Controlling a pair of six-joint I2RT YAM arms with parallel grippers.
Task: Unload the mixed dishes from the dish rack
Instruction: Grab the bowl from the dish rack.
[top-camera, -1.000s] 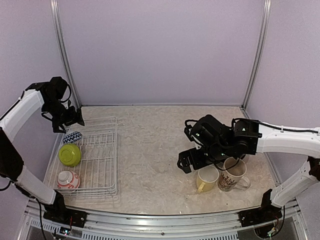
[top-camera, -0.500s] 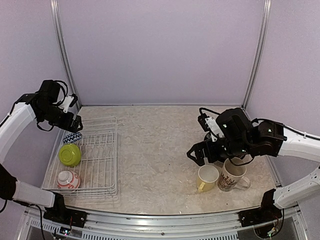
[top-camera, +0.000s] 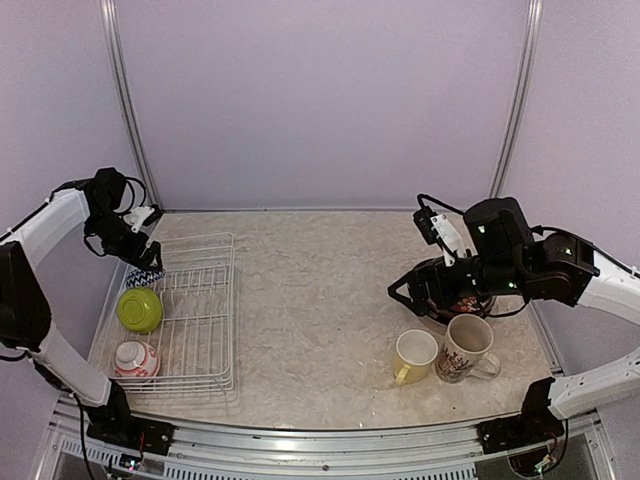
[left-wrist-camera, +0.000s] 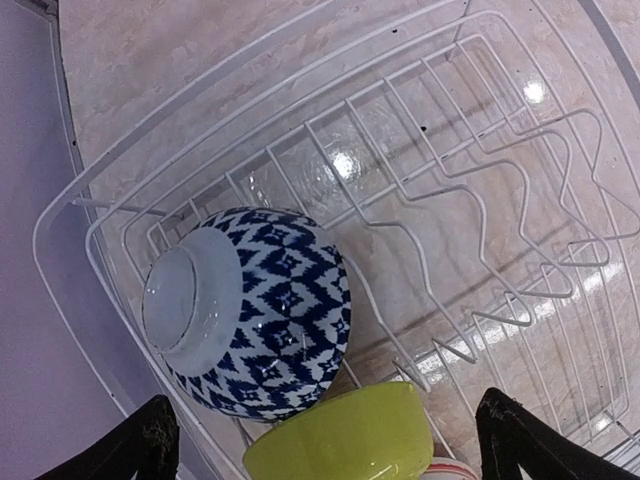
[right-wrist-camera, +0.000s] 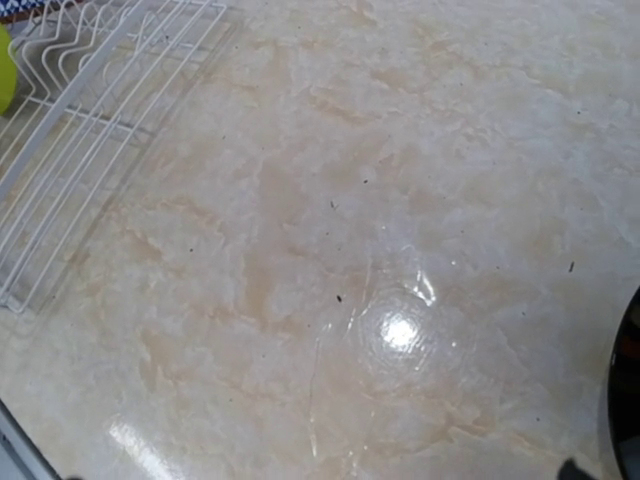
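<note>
**Dishes part unloaded: left claw (left-wrist-camera: 332, 440) poised over a bowl**

3 bowls sit in the rack (top-camera: 200, 330) and 2 mugs stand out on the table (top-camera: 320, 290), so by my reading the job is somewhere past its middle and the step in hand is the reach for the next bowl.

The left claw hangs above the far end of the rack with its jaws spread wide and nothing between them. Just below and ahead of its fingertips lies the blue-and-white bowl (left-wrist-camera: 255, 320), tipped on its side against the wires with its foot ring turned up toward the claw. Directly under the claw, touching that bowl, is the green bowl (left-wrist-camera: 370, 425). The red-and-white bowl (top-camera: 135, 358) is further back, toward the arm's base.

The right claw (top-camera: 403, 292) is also wide and empty, looking down at bare table. The yellow mug (top-camera: 414, 356) and cream mug (top-camera: 466, 348) stand side by side just behind it, nearer its base.

Next, the left claw likely needs to drop and pinch 1 wall of the blue-and-white bowl at its rim, then lift straight up. The tilt and the neighbouring green bowl leave little room, so 1 finger must slide inside cleanly.
</note>
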